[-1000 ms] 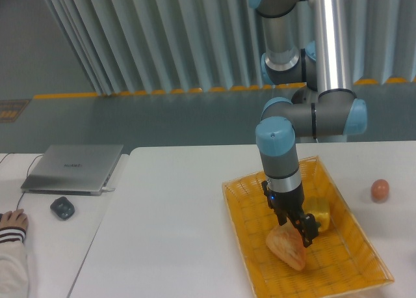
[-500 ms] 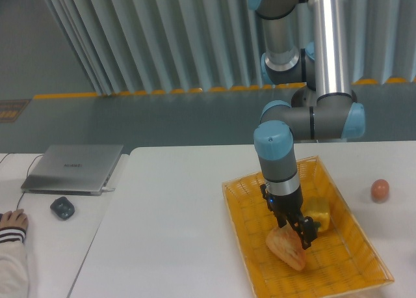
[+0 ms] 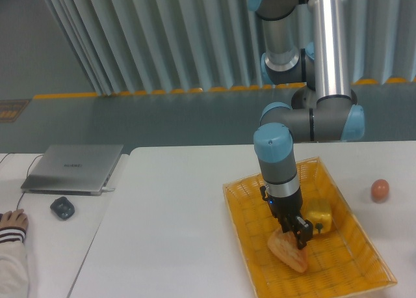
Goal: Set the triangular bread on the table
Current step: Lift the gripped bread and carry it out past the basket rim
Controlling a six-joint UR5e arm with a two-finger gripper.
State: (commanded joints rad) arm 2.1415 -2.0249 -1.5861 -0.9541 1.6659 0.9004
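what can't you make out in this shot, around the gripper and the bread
- Gripper: open or shut unclear; its dark fingers merge against the triangular bread.
- Bread's upper end: covered by the gripper.
- Yellow pepper: left side behind the gripper.
- Basket tray: near edge cut off by the frame's bottom.

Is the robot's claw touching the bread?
Touching. The camera shows the gripper down on the top of the bread in the basket, with no gap between them.
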